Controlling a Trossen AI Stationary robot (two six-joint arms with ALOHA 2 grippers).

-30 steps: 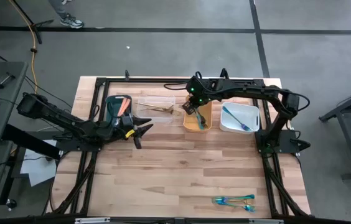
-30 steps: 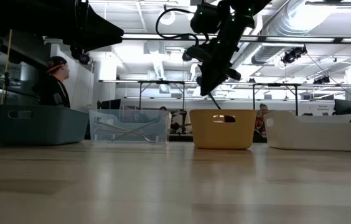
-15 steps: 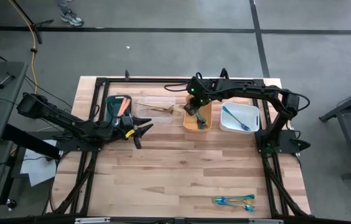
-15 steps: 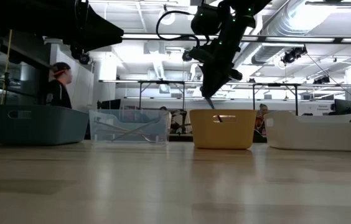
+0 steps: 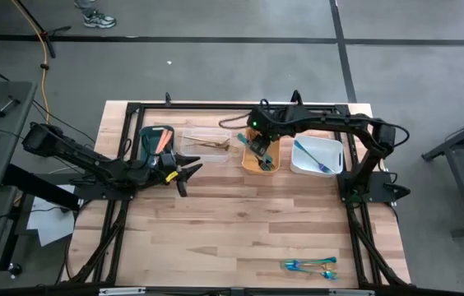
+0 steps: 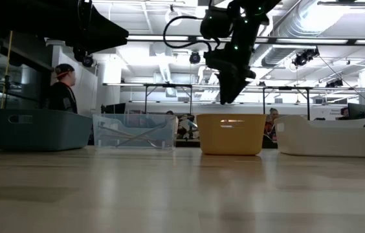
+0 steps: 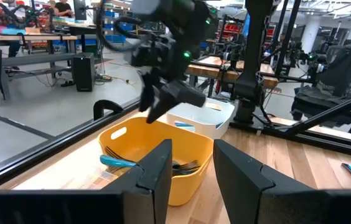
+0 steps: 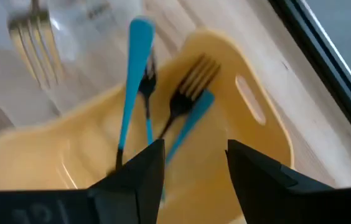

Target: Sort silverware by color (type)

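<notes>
My right gripper hangs open just above the yellow bin with nothing between its fingers. In that bin lie dark-tined forks with teal-blue handles, resting on its floor and leaning on its wall. My left gripper waits open over the table in front of the clear bin. Gold forks lie in the clear bin, salmon-orange pieces in the teal bin, and a teal-blue piece in the white bin. A few teal-blue utensils lie on the table near its front edge.
Four bins stand in a row along the far side: teal, clear, yellow, white. The wooden table in front of them is bare but for a few utensils near its front edge. A person stands in the room behind.
My right gripper has opened above the yellow bin and let go of a thin fork that hung below its fingers. The fork has dropped into the bin and no longer shows under the gripper in the low view.
</notes>
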